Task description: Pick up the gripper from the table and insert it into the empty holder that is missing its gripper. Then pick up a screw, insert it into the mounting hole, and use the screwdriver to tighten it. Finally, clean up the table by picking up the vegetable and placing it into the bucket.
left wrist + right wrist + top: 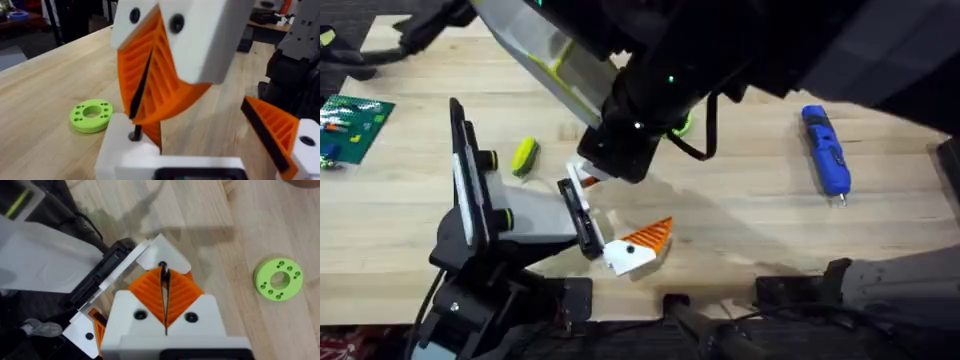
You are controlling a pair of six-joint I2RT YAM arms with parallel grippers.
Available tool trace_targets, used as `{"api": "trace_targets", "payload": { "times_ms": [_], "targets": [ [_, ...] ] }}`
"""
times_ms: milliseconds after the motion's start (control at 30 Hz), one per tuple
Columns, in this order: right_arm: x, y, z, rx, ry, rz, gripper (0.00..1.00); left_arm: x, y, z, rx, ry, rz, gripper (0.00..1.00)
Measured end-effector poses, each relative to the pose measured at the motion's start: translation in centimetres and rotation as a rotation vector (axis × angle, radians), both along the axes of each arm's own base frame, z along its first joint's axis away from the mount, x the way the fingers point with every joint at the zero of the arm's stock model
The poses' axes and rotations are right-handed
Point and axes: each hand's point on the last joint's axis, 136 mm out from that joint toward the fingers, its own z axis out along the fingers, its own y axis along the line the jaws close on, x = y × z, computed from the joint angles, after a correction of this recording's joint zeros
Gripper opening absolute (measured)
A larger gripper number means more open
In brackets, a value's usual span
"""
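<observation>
My right gripper (586,177) reaches across to the holder (470,195) and is shut on a thin black screw (163,276). In the left wrist view the screw (136,134) meets the top of a white block (122,157) at the far end of the holder's black rail (582,225). At the rail's near end sits the gripper (635,250), a white block with an orange ribbed finger. The blue screwdriver (825,150) lies at the right of the table (750,215). The yellow vegetable (525,157) lies beside the holder. The bucket is out of view.
A lime-green ring (91,115) lies flat behind my right arm. A green board (350,125) sits at the table's left edge. A grey blurred shape (535,55) crosses the upper left. Bare wood lies between holder and screwdriver.
</observation>
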Motion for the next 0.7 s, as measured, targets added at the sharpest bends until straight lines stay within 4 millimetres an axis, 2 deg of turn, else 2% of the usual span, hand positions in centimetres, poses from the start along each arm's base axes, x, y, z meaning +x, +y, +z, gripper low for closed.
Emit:
{"api": "trace_targets", "payload": {
  "times_ms": [300,567,700],
  "targets": [
    [0.2,0.3,0.0,0.008,-0.005,0.0,0.008,0.1,0.1,0.0,-0.004,0.01,0.009,0.984],
    [0.2,1.4,0.1,0.035,-0.021,0.008,0.008,0.1,0.0,0.0,-0.004,0.01,0.004,0.984],
    [-0.1,1.3,-0.5,0.012,-0.006,0.009,0.008,0.0,0.0,0.0,-0.003,0.007,0.0,0.984]
  ]
}}
